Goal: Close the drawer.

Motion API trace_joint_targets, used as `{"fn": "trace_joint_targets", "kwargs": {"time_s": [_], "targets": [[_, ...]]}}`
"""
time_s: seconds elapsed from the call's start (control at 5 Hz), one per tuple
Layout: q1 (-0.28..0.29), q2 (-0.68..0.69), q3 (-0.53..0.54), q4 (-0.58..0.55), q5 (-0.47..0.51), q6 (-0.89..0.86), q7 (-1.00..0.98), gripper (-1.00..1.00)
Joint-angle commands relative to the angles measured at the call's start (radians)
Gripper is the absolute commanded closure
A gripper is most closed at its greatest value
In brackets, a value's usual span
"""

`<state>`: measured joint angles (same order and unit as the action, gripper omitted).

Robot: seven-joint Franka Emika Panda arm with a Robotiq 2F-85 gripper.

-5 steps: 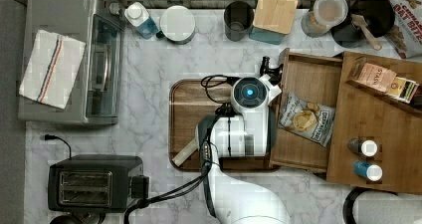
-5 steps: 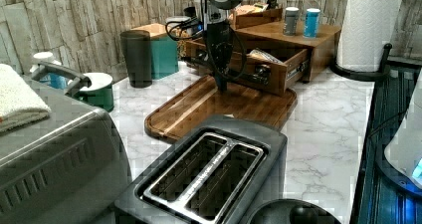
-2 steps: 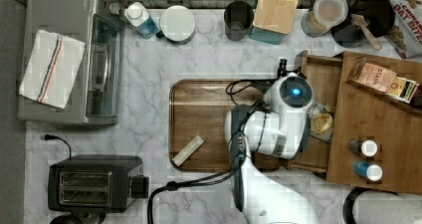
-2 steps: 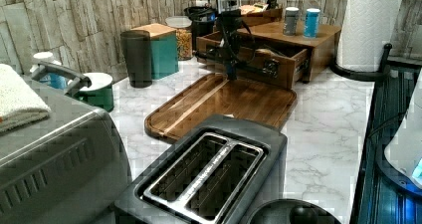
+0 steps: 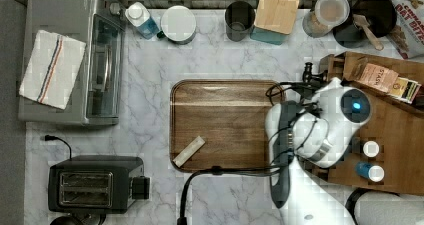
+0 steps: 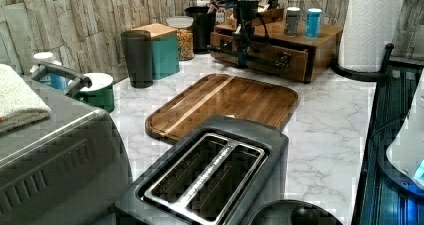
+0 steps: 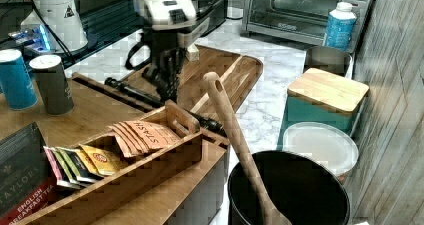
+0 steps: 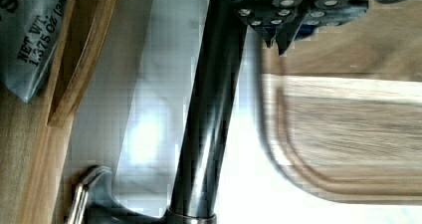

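Drawer (image 6: 260, 65): light wooden box in the low cabinet (image 6: 320, 42), at the left view's upper middle; almost fully pushed in, front panel close to the cabinet face. The wrist view shows a narrow slot between panel and cabinet edge, with a grey snack bag (image 8: 27, 30) visible inside.
Handle (image 8: 206, 114): long black bar running along the drawer front, held off the panel by metal brackets; also seen in the right view (image 7: 135, 92).
Tool (image 7: 167, 80): pointing down at the handle, near the bar's middle in the right view. Its fingers are pressed together; contact with the bar cannot be confirmed.
Arm (image 5: 320, 130): white, reaching over the cabinet's front edge in the top view, covering the drawer there.
Tray (image 5: 222, 125): darker, rounded corners, flat on the marble surface (image 5: 150, 105), just beside the drawer front; a small pale stick (image 5: 189, 151) lies on it.
Cabinet top: two capped jars (image 6: 302, 21) and a wooden holder of tea packets (image 7: 135, 140).
Other items on the surface: toaster (image 5: 95, 185), toaster oven (image 5: 75, 55), teal canister with wooden lid (image 5: 275, 10).
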<state>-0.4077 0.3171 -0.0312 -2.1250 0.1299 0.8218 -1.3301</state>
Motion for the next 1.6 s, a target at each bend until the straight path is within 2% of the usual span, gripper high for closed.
{"fn": "trace_joint_targets", "kwargs": {"time_s": [0.2,0.4,1.6], "targets": [[-0.144,0.040,-0.145,0.173,-0.035,0.152,-0.019,1.00],[-0.042,-0.016,-0.216,0.135,-0.197,0.112,0.163,1.00],[-0.050,-0.016,-0.207,0.135,-0.201,0.112,0.165,1.00]]}}
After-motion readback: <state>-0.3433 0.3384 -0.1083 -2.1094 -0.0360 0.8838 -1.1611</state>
